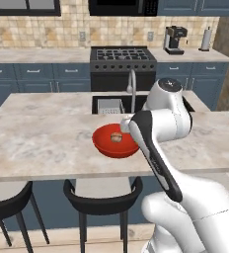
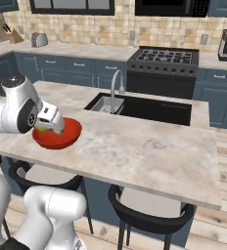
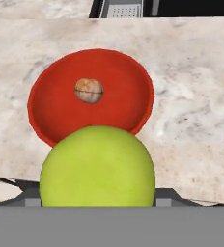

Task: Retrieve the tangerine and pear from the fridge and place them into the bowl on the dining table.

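Dining table [image 1: 47, 143]: bowl [image 3: 51, 113] holds tangerine [image 3: 89, 90]; tool [image 3: 97, 200] clasps pear [image 3: 97, 166] above rim; sink [image 2: 149, 110] behind

The arm [image 1: 158, 143] consists of glossy white rounded links with dark joint seams and black trim strips.

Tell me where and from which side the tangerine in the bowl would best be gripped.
Grip the tangerine across its middle, coming straight down from above. It is round and lies alone on the floor of the red bowl, whose raised rim likely blocks any sideways approach.
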